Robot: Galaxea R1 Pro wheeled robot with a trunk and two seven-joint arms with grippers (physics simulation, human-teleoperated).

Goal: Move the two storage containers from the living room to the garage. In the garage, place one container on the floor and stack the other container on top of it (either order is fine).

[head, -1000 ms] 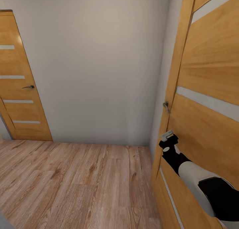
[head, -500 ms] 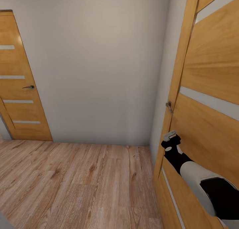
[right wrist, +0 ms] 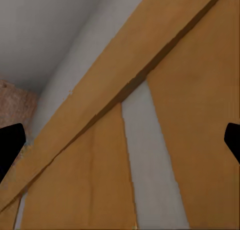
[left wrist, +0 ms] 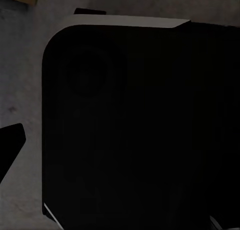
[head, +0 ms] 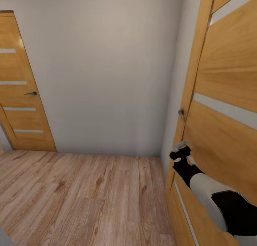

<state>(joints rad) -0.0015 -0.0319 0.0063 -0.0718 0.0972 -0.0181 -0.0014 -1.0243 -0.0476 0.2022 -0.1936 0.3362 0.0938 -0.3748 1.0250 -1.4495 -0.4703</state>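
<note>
**jun_k:** So what's the robot actually lined up on? No orange bins anywhere that I can spot.

**marrow:** Yeah, the two storage containers aren't in these views, so I can't say where they sit or whether anything's in them. It's in a hallway: light wood floor (head: 82,196), white wall (head: 107,67), a closed door (head: 21,89) off to the left, and a big tan wooden door (head: 221,132) right beside its right side.

**jun_k:** And the arm?

**marrow:** The right gripper (head: 179,146) is up against that near door's face, just below and a touch left of the door handle (head: 181,114). The handle lies up and slightly right of the fingers, close but not touching. The right arm is clearly the nearer one.

**jun_k:** Fingers open?

**marrow:** In the right wrist view the two dark fingertips (right wrist: 10,145) sit wide apart with door panels between them, so spread and holding nothing. The left gripper I can't tell; its view is mostly a dark block (left wrist: 135,125) over grey floor.

**jun_k:** Next step?

**marrow:** My guess is drawing the right arm back from this door, now it's pushed shut.
</note>
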